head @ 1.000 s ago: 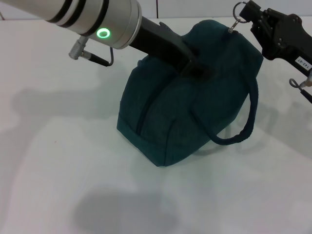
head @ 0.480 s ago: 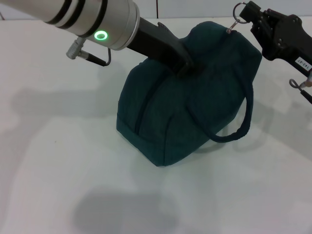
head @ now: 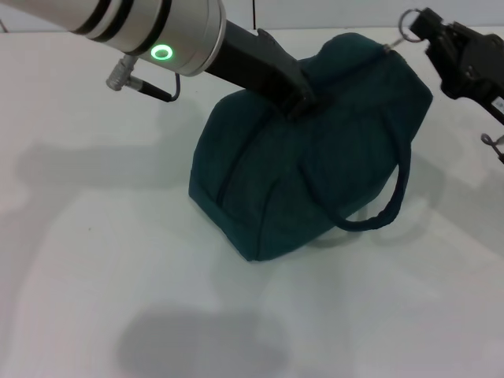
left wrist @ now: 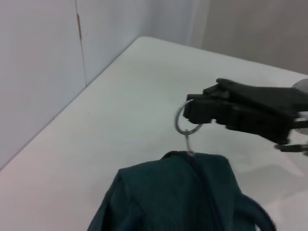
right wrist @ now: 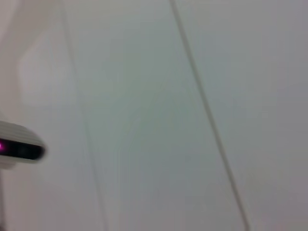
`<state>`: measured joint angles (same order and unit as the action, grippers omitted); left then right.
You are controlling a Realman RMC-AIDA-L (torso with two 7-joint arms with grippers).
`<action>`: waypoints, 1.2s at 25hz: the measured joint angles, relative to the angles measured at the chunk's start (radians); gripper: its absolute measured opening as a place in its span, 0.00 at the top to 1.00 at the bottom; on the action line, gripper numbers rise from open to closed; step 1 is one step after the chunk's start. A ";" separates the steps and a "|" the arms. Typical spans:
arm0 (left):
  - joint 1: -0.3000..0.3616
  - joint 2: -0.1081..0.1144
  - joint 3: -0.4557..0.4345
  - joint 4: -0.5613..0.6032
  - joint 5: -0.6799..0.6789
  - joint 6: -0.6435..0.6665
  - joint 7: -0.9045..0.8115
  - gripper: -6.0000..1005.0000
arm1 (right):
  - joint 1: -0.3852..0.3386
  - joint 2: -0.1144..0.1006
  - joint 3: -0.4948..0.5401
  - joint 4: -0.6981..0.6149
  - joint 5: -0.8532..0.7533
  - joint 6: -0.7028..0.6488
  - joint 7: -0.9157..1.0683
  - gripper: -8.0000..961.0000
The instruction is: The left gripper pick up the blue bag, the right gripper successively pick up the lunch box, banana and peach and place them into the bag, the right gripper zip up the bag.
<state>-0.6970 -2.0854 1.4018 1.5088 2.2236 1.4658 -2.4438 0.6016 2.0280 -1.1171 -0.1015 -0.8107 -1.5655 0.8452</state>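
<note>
The blue bag [head: 315,165] stands in the middle of the white table, its top closed, with one looped handle [head: 390,201] hanging down its near side. My left gripper [head: 302,104] reaches in from the upper left and is shut on the fabric at the bag's top. At the far right end of the bag, my right gripper [head: 417,24] is shut on the ring zipper pull [head: 408,22]. The left wrist view shows the same ring [left wrist: 184,121] pinched in the right gripper [left wrist: 191,109] above the bag [left wrist: 168,197]. Lunch box, banana and peach are out of view.
White table [head: 94,260] surrounds the bag. The left arm, with its green ring light [head: 162,53], crosses the upper left. A wall [left wrist: 38,72] rises past the table's far edge. A pale wall [right wrist: 192,96] fills most of the right wrist view.
My right gripper has moved to the right with the ring pull, drawing the bag's far end that way. The left arm has barely moved.
</note>
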 joint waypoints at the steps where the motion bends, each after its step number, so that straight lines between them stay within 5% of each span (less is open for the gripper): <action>1: 0.001 0.000 0.000 0.004 -0.007 0.002 0.000 0.88 | -0.007 0.000 0.000 0.000 0.007 0.010 0.000 0.99; 9: 0.008 0.002 -0.025 0.019 -0.069 0.006 0.036 0.91 | -0.060 0.000 0.001 0.000 0.048 0.138 0.000 0.99; 20: 0.013 -0.001 -0.043 0.014 -0.085 -0.004 0.061 0.94 | -0.030 0.000 -0.007 0.000 0.049 0.352 0.002 0.99; 30: 0.054 -0.002 -0.063 0.004 -0.095 -0.060 0.078 0.90 | -0.075 -0.002 0.002 -0.019 0.062 0.203 0.042 0.89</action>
<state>-0.6433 -2.0878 1.3390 1.5128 2.1286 1.4058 -2.3661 0.5267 2.0256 -1.1153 -0.1208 -0.7486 -1.3624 0.8867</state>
